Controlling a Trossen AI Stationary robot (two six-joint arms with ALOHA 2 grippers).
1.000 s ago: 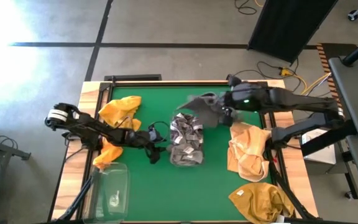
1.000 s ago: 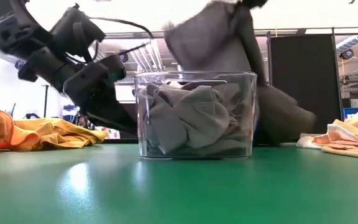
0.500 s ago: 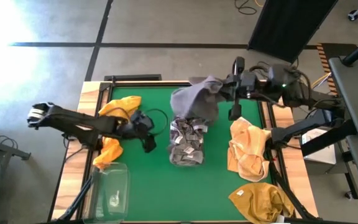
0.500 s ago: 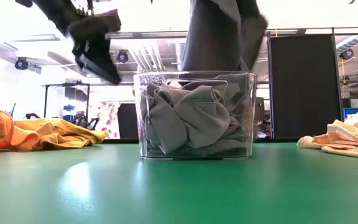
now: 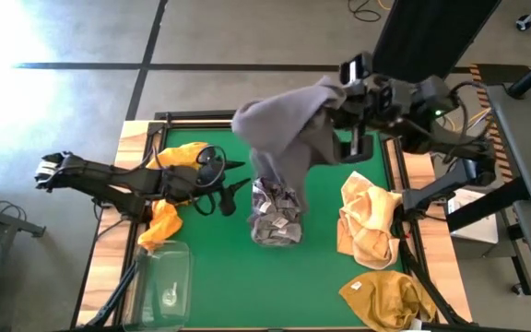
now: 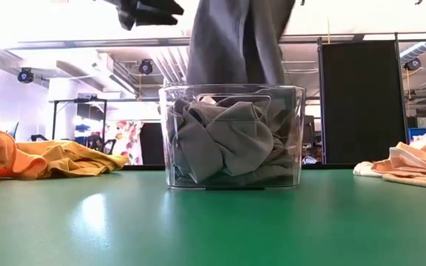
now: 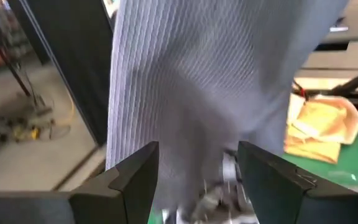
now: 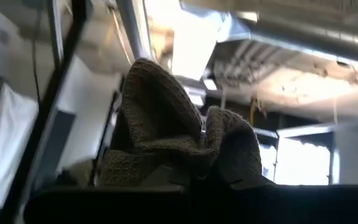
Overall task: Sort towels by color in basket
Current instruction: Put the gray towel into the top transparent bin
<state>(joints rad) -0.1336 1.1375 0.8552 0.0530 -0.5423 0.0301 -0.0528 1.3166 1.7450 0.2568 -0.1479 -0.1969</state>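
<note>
A dark grey towel [image 5: 289, 138] hangs from my right gripper [image 5: 339, 103], which is shut on it high above the table's far side. The towel's lower end reaches the rim of a clear basket [image 6: 231, 137] at the table's middle; this basket is filled with grey towels [image 6: 228, 140]. My left gripper [image 5: 238, 189] stands open in the air left of the basket, its fingers [image 7: 135, 177] facing the hanging towel [image 7: 216, 93] without touching it. Yellow towels lie on the table at the left [image 5: 178, 159] and right [image 5: 369, 219]. My right gripper holds a bunched upper part of the grey towel [image 8: 179, 134] between its two shut fingers, several layers together. The fingers slant upward. The towel drapes over them and hangs down slack toward the basket; whether its lower end [image 6: 231, 74] is inside the basket or behind it, I cannot tell.
A second clear basket [image 5: 169, 275] stands at the near left corner. Another yellow towel [image 5: 390, 297] lies at the near right corner and one more [image 5: 159, 223] at the left. Wooden rails [image 5: 132, 148] border the green table top.
My right gripper has risen and tipped upward, drawing the grey towel up from behind the basket until it hangs over it. My left gripper has risen from low beside the basket's left side and levelled out, staying open.
</note>
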